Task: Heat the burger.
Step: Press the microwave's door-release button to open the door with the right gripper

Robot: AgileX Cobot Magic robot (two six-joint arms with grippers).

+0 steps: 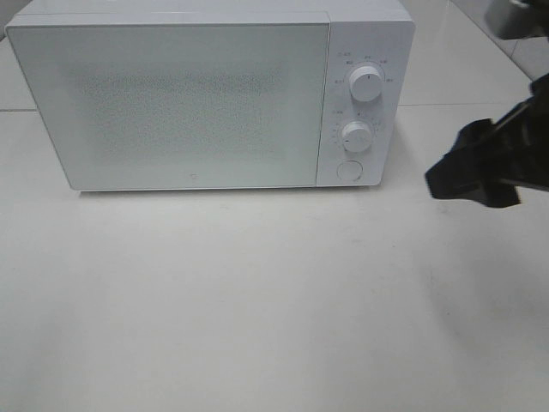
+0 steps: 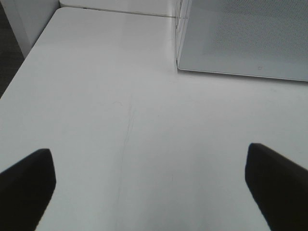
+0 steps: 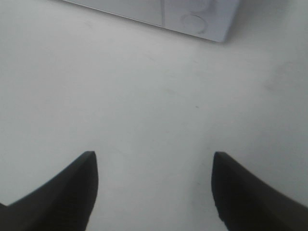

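One microwave (image 1: pixel 206 94), white, one door (image 1: pixel 171 107) on it. Two dials on its panel: upper dial (image 1: pixel 366 87), lower dial (image 1: pixel 357 135). One round button (image 1: pixel 349 170) under them. Controls total three: two dials plus one button. One table (image 1: pixel 257 300). One faint scratch mark (image 2: pixel 126 139) on the tabletop. Two grippers: left gripper (image 2: pixel 149 150), right gripper (image 3: pixel 154 156), two dark fingers (image 2: pixel 26 187) on each, so four fingers in all. In the high view only one of the two grippers shows, the right one
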